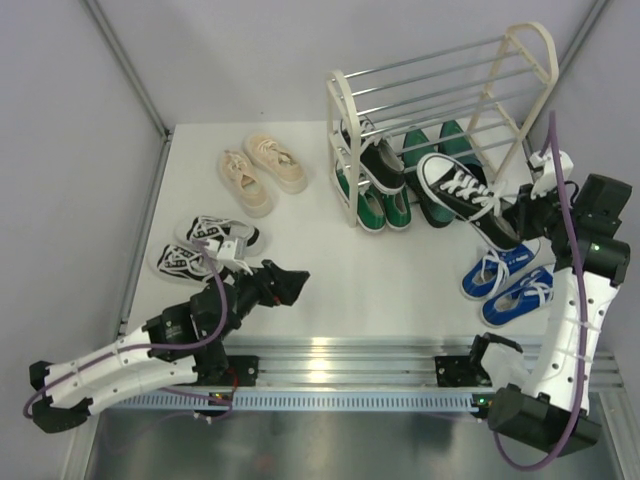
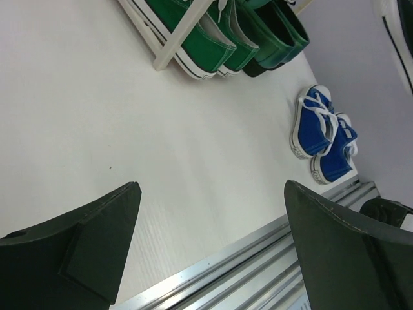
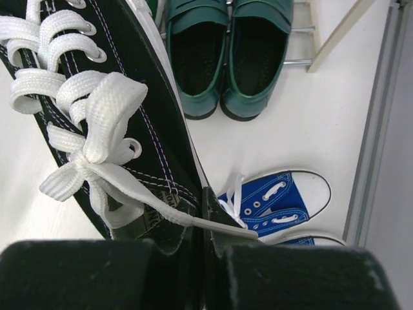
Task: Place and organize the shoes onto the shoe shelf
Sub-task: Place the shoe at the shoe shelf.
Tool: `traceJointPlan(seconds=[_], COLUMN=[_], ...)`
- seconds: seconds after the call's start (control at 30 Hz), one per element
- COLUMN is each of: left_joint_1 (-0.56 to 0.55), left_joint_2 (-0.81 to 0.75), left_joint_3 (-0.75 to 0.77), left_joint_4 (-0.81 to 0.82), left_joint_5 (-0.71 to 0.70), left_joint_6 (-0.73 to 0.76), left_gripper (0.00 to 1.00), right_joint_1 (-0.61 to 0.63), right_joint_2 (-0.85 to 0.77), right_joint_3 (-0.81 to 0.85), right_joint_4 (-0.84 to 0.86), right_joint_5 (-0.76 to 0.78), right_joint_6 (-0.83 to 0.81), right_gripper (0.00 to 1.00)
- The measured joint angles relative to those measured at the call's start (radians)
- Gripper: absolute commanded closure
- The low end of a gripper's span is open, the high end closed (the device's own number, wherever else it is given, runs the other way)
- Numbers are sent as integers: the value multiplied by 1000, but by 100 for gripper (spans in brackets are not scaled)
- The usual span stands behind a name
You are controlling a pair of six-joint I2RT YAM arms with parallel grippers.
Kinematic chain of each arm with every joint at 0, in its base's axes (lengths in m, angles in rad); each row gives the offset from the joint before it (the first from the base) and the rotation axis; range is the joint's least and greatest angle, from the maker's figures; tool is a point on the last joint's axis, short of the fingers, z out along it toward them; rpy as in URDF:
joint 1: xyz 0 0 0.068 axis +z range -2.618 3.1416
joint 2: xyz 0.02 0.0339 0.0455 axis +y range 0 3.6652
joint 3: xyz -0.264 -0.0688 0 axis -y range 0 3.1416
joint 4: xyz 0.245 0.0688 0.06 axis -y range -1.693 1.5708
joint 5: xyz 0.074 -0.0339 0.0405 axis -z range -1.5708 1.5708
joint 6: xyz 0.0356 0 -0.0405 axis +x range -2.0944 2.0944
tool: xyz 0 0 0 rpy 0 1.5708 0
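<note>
Holding a black canvas sneaker [image 1: 462,195], pinched at the heel by the right gripper [image 1: 522,208], just before the shoe shelf [image 1: 342,150] at the table's far-right corner, with the left gripper [image 1: 287,283] spread empty over the table left of centre; already shelved: green canvas sneakers [image 1: 372,208], green loafers [image 3: 229,58], another black sneaker [image 1: 378,160]; remaining: cream sneakers [image 1: 262,172], striped sneakers [image 1: 205,245], blue sneakers [image 1: 510,283].

Cream-framed shelf [image 1: 440,75] at one o'clock, green sneakers [image 1: 383,208] and loafers [image 3: 226,64] shelved low; black sneaker [image 1: 465,195] held aloft, tilted; blue pair [image 1: 510,280] at four, cream pair [image 1: 262,172] at ten, striped pair [image 1: 205,245] at nine.
</note>
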Motion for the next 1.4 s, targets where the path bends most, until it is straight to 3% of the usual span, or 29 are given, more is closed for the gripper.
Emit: traceJointPlan(seconds=[0.3, 0.63, 0.87, 1.4], left_joint_1=[0, 0, 0, 0], left_joint_2=[101, 92, 70, 70], left_joint_3=[45, 45, 45, 45], left_joint_4=[-20, -22, -22, -22], left_joint_5=[-12, -16, -16, -6], left_joint_6=[35, 35, 27, -25], left_gripper=[2, 2, 2, 2], right_joint_1=[30, 290, 397, 554], right_joint_2=[181, 308, 382, 469], right_joint_3=[70, 114, 117, 130], right_joint_4=[110, 234, 327, 505], right_joint_5=[98, 348, 469, 559], right_joint_6=[123, 291, 409, 621], right_gripper=[100, 100, 100, 100])
